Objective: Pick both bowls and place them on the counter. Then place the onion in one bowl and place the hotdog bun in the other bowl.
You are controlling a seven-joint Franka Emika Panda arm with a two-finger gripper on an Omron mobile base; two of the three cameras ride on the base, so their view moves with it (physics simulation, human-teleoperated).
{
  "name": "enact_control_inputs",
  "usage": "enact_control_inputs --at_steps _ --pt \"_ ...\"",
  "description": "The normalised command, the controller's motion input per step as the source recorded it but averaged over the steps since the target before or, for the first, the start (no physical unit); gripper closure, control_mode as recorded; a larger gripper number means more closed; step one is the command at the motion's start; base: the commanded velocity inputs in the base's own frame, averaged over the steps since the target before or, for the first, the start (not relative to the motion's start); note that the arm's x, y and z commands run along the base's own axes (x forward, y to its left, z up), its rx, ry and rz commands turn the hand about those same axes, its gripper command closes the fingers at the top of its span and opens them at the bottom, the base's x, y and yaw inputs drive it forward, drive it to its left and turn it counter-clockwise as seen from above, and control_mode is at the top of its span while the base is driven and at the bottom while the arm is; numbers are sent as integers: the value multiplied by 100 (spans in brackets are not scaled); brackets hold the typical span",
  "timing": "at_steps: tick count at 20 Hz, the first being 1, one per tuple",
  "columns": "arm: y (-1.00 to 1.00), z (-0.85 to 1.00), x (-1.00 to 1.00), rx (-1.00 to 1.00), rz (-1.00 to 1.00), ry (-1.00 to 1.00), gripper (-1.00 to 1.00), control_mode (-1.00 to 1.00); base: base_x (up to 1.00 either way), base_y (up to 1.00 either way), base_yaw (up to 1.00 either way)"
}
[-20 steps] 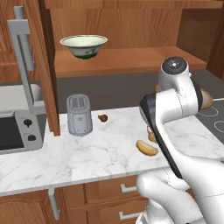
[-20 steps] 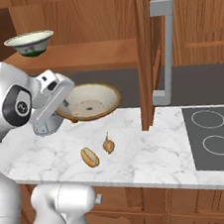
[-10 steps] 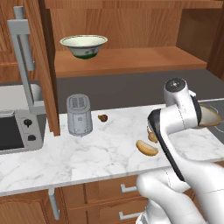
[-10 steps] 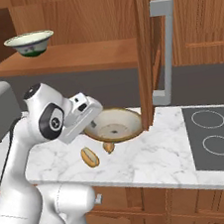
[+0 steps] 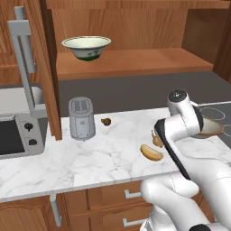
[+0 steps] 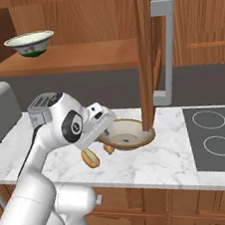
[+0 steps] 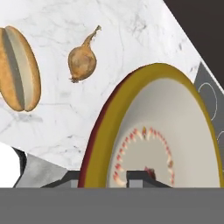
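1. The gripper (image 6: pixel 107 125) is clamped on the near rim of the tan-brown bowl (image 6: pixel 129 133), one finger inside and one outside, carrying it low over the counter (image 6: pixel 156 161). In the hand view the bowl's beige inside (image 7: pixel 175 131) fills the frame right above the fingertips.

2. Step in hand, as I read it: setting this first bowl on the marble. In the right base view it sits close to the surface, near the foot of the open cabinet door (image 6: pixel 147 54); whether its base already touches, I cannot tell.

3. The cream-white bowl (image 5: pixel 86 47) with its green band stands up on the wooden shelf (image 5: pixel 135 67), well apart from the arm.

4. The onion (image 7: pixel 83 60) lies on the marble just beside the held bowl, stem tip pointing away. The hotdog bun (image 7: pixel 17 70) lies near it on the far side from the bowl, split side up in the hand view.

5. A small dark lump (image 5: pixel 106 121) sits by the toaster (image 5: pixel 81 118), nothing to do with the job.

6. Next move calls for finishing the descent until the bowl rests flat, then letting go and lifting straight off the rim, so it neither tips nor nudges the onion. After that, a high reach to the shelf for the second bowl.
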Motion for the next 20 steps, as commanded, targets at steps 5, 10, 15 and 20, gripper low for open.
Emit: enact_control_inputs --at_steps 5,10,15,20 --pt "-13 -56 62 0 0 0 100 -100 0 0 0" --pt "-25 -57 57 0 0 0 100 -100 0 0 0" --pt "-35 -37 39 0 0 0 100 -100 0 0 0" --pt "-42 -22 33 0 0 0 100 -100 0 0 0"
